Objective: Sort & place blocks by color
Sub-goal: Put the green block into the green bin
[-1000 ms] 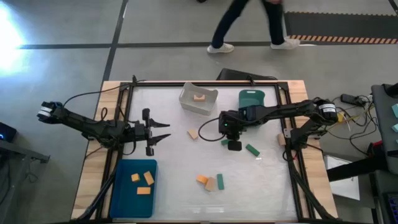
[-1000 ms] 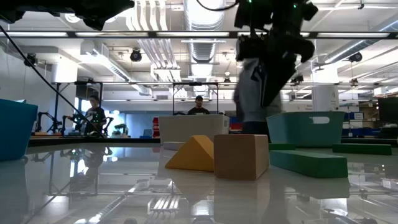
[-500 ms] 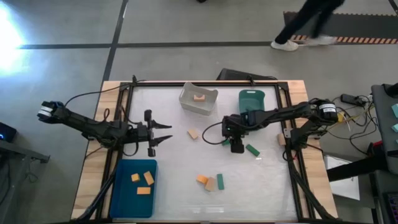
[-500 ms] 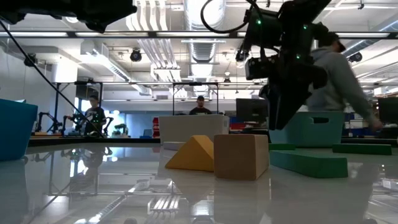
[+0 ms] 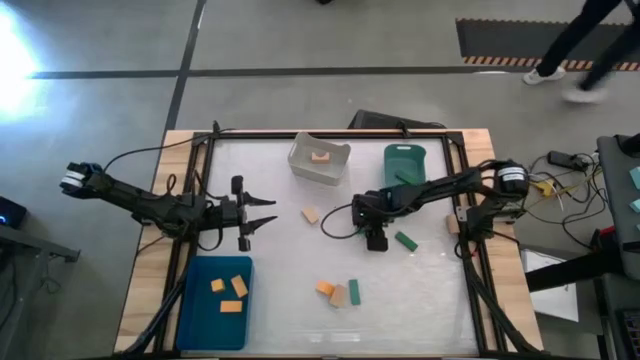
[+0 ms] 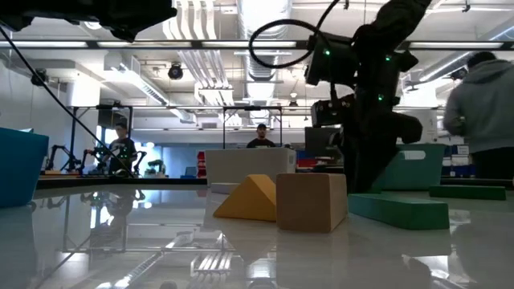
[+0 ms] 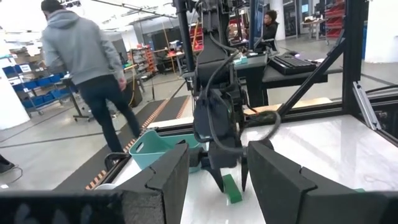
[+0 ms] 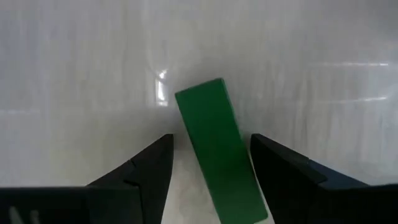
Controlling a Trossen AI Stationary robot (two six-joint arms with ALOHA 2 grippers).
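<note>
My right gripper (image 5: 374,238) points steeply down at the table's middle right, open. Its two fingers stand on either side of a green bar block (image 8: 216,146) that lies flat on the white table; I see no touch. The left wrist view shows the same green bar (image 7: 231,187) below the right gripper (image 7: 227,177). My left gripper (image 5: 266,214) waits open and level above the table's left side, with nothing between its fingers. Other blocks lie loose: a tan one (image 5: 311,214), a green bar (image 5: 405,240), and an orange (image 5: 325,289), tan (image 5: 339,296) and green (image 5: 353,292) cluster.
A grey bin (image 5: 305,168) with an orange block (image 5: 320,157) and a green bin (image 5: 404,178) stand at the far side. A blue bin (image 5: 200,310) holding three orange blocks sits near left. A person (image 6: 482,112) moves beyond the table's far right.
My right gripper has come down toward the table over the green bar, still pointing steeply down. A person has walked past the table's far side toward the right.
</note>
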